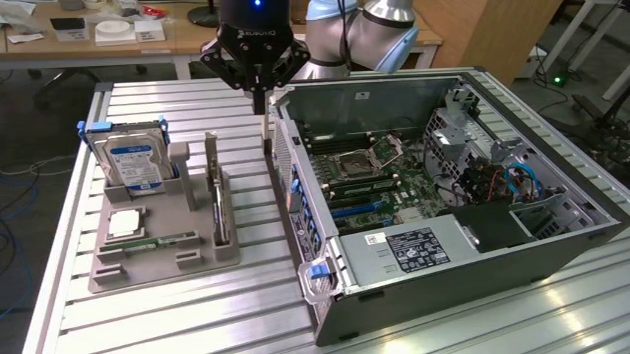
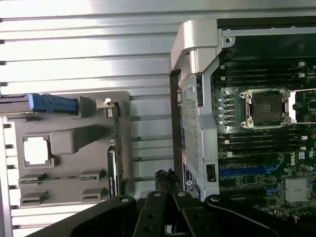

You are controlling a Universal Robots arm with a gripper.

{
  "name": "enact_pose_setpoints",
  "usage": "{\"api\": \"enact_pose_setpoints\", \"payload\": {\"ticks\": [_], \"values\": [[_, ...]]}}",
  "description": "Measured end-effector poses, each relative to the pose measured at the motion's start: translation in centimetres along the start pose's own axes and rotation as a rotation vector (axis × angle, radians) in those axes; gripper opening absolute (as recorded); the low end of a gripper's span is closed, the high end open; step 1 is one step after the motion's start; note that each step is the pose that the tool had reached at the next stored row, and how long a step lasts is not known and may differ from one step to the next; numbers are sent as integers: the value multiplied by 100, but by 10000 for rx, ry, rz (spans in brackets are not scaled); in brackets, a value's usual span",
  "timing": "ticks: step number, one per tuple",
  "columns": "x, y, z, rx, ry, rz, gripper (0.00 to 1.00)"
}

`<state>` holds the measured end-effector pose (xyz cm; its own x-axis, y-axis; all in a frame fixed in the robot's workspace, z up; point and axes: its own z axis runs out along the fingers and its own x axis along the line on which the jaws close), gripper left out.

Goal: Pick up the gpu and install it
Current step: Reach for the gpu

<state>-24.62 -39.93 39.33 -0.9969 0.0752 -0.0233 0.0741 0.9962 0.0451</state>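
The gpu is a thin dark card standing on edge in a slot of the grey holder, silvery bracket at its far end. From the wrist view I see the gpu edge-on along the holder's side. My gripper hangs shut with nothing in it, above the table beyond the card's far end, between the holder and the open computer case. Its black fingers come together in the wrist view over the gap beside the case wall.
The holder also carries an upright hard drive, a processor chip and a green memory stick. The case lies open, showing the motherboard with its socket and blue slots. A desk stands behind the slatted table.
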Motion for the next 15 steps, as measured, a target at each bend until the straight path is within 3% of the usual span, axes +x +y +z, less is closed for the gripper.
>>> {"api": "enact_pose_setpoints", "payload": {"ticks": [15], "values": [[237,-24,-7,-1,1,-25,11]]}}
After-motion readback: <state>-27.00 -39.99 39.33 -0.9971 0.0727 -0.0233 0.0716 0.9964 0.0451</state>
